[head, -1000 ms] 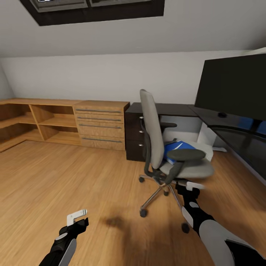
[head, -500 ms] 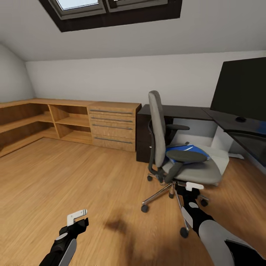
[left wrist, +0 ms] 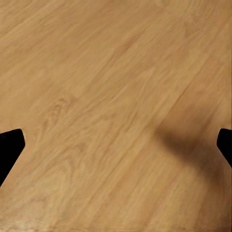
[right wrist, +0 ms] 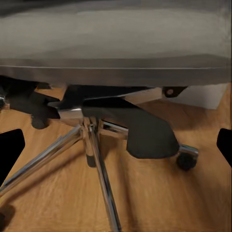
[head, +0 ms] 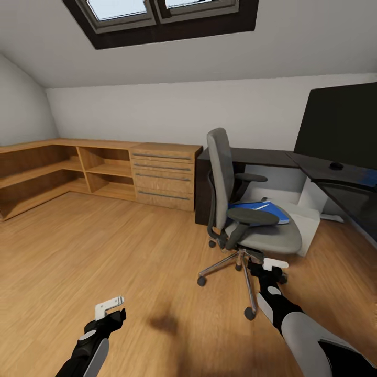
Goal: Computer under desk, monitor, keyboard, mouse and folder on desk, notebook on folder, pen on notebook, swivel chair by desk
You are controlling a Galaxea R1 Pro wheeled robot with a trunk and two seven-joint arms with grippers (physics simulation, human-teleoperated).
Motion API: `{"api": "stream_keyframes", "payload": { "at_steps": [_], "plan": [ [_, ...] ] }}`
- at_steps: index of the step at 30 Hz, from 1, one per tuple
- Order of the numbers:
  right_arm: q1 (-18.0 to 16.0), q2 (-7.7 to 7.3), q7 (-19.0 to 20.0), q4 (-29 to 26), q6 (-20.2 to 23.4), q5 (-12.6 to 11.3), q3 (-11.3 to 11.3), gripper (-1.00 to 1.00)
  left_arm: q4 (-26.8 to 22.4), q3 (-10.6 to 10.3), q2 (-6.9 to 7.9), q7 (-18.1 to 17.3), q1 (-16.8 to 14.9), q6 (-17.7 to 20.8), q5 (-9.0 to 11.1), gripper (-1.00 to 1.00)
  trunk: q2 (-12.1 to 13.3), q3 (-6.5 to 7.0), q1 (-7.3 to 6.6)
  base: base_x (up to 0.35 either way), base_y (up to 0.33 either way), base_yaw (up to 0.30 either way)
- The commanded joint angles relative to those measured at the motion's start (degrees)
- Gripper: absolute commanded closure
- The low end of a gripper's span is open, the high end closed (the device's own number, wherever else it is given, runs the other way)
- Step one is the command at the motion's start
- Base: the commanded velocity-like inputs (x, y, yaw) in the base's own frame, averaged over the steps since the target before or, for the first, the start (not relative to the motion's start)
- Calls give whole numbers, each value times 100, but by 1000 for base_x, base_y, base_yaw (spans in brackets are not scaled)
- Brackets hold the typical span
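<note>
At the far left of my head view a light-wood shelf unit point(head: 47, 173) runs along the wall, joined to a light-wood drawer chest point(head: 163, 177) with four long bar handles. Above them, at the top of the frame, sits a dark-framed skylight point(head: 157, 15).

Low in the lower left of the frame is my left gripper point(head: 109, 308), white fingers on a black wrist, hanging over bare wood floor point(head: 104, 246). In the left wrist view its dark fingertips point(left wrist: 9, 147) sit at opposite edges of the picture, so it is spread wide with nothing between them.

Just right of centre stands the swivel chair point(head: 246, 209): tall grey back seen nearly edge-on, grey seat, black armrests, chrome star base on black castors. A blue folder point(head: 264, 211) with a white mark lies flat on the seat, behind the near armrest. Behind the chair is a dark drawer unit point(head: 201, 191).

My right gripper point(head: 271, 266) is at lower right of centre, just in front of the seat's edge and above the chrome legs. The right wrist view shows the seat underside point(right wrist: 116, 43) and chrome spokes close ahead, its fingertips point(right wrist: 9, 154) wide apart and empty.

At the right edge, the black-topped desk point(head: 335, 180) carries the monitor point(head: 340, 125), a broad black screen cut off by the frame.
</note>
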Motion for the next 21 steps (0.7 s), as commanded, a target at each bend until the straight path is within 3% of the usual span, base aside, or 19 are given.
{"api": "stream_keyframes", "payload": {
  "at_steps": [1,9,14,19,21],
  "plan": [
    [-4,2,-16,10,-15,60,-32,-100,-9,-24,8,56,-3,15,56,-100,-3,-5,-5,-333,-50,0],
    [-2,2,-11,68,-17,60,-32,-100,-9,-16,14,56,-2,11,55,-100,-3,-5,-5,-228,-60,-12],
    [-2,-7,-11,75,-2,29,-47,-100,-16,-15,16,58,-2,9,56,-100,-3,-5,-5,-21,-7,-222],
    [-2,12,7,80,-16,-429,-37,-100,-17,-15,17,63,-2,9,58,-100,-3,-6,-5,-2,-1,-266],
    [1,76,10,75,-25,-501,-31,-100,-17,-15,17,62,-3,9,57,-100,-3,-8,-5,0,0,-226]
  ]
}}
